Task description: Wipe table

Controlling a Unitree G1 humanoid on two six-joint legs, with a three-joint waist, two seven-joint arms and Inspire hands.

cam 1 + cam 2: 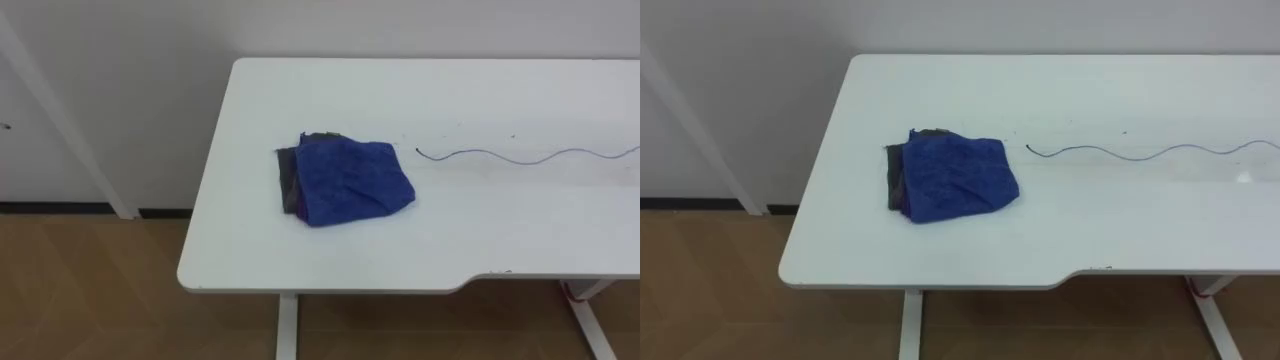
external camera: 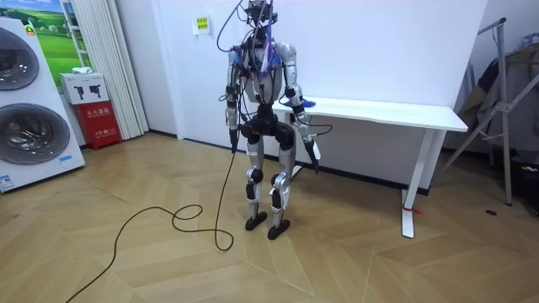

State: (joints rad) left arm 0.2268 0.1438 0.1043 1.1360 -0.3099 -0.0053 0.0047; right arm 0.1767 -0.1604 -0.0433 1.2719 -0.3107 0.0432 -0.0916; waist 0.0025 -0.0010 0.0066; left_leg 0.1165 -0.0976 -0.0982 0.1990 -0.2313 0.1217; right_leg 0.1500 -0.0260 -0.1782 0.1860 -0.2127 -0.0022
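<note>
A smooth white table with rounded corners stands against a plain white wall, over a herringbone wood floor. Its front edge has a shallow cut-out towards 5 o'clock. The blue cloth lies on the left half of the top. It is a soft, nubby terry square, folded and a little rumpled. It rests on a flatter dark grey cloth whose edge shows at its 9 o'clock side. At 3 o'clock from the blue cloth, just beside it, a thin dark wavy line runs off to the right across the tabletop.

In the room view two front-loading washers stand at 9 o'clock. Next to them is a red box whose white marks are too small to read. The robot stands upright by the table's end. Its left hand and right hand hang low at its sides, apart from the cloth. Both hands are fully open.
</note>
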